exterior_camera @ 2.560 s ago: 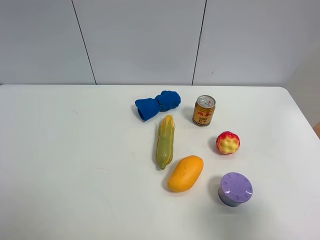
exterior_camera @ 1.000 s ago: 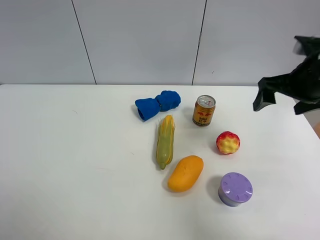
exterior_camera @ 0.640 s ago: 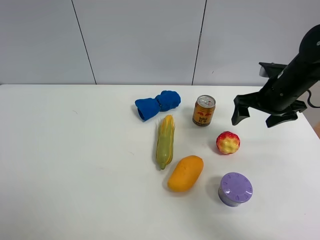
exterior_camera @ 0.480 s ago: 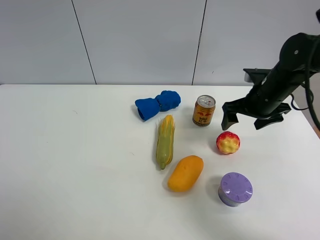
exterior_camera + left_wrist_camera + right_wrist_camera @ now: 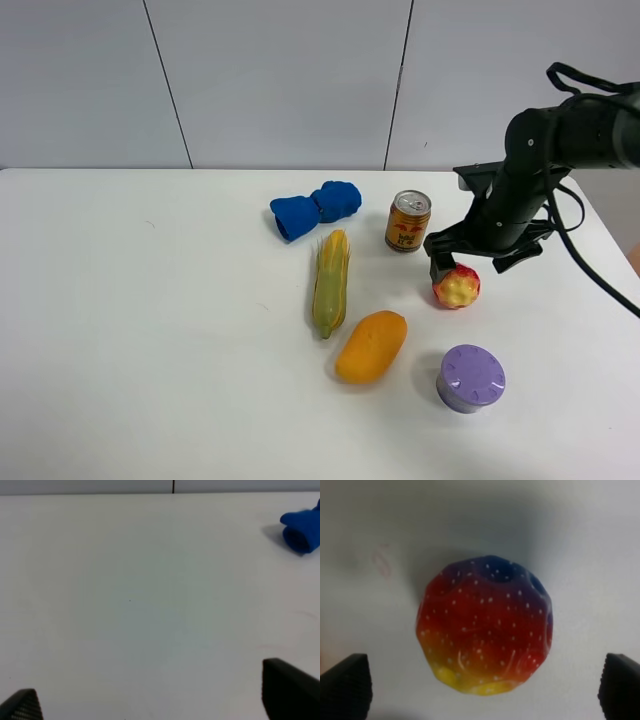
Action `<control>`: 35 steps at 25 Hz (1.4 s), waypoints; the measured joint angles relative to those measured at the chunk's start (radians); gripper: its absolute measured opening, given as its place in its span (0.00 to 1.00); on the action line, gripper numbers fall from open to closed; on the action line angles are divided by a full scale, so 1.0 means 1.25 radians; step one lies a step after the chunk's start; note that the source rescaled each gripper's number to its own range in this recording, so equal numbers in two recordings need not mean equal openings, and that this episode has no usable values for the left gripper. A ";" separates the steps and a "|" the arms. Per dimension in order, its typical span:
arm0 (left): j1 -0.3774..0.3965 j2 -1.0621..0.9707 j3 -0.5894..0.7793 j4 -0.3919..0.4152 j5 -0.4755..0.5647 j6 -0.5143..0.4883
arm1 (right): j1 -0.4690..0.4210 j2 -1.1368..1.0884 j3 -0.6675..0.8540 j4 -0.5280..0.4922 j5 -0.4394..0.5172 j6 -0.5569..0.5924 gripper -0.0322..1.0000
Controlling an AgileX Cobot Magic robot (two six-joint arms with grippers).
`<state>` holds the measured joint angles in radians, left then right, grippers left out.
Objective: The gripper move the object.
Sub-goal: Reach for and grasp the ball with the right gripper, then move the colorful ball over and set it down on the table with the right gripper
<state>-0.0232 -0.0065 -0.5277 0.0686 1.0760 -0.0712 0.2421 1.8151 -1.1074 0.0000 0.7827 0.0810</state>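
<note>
Items logged from the front edge of the tabletop [image 5: 150, 330] back to the wall.

1. Purple jar [image 5: 471, 378]: nearest the front, upright, lid on. Not the target.
2. Mango [image 5: 371, 346]: just left of the jar, lying at a slant. Not the target.
3. Ball [image 5: 457, 287]: the object I was to move. Bumpy, red with yellow and blue patches, resting on the tabletop behind the jar and right of the corn. Round, so I noted no long axis to line up with.
4. Right gripper [image 5: 468, 262]: directly over the ball, spread wide and holding nothing. In the right wrist view the fingertips [image 5: 347, 682] stood apart from the ball on either side, with the ball centred between them. The ball lay straight below, so I judged the coming move to be a short drop and then a close. How low the fingers hung I could not fix from the high view; they were probably just above the ball's top.
5. Corn cob [image 5: 331, 283]: long axis running front to back.
6. Drink can [image 5: 408, 221]: upright, near the gripper's left side.
7. Blue cloth [image 5: 315, 209]: furthest back.
8. Left gripper [image 5: 155, 700]: spread, empty, over bare tabletop, well apart from the ball. The right arm was clearly the nearer.
</note>
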 joint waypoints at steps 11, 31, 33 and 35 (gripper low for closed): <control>0.000 0.000 0.000 0.001 0.000 0.001 | 0.000 0.084 -0.003 0.000 -0.038 0.001 0.72; 0.000 0.000 0.000 0.001 0.000 0.001 | 0.107 -0.174 -0.058 0.117 0.049 -0.093 0.07; 0.000 0.000 0.000 0.001 0.000 0.001 | 0.150 -0.173 -0.122 0.138 0.075 -0.109 0.07; 0.000 0.000 0.000 0.001 0.000 0.001 | 0.191 -0.151 -0.188 0.139 0.086 -0.112 0.07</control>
<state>-0.0232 -0.0065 -0.5277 0.0694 1.0760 -0.0698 0.4805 1.6261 -1.3430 0.1743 0.8898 -0.0584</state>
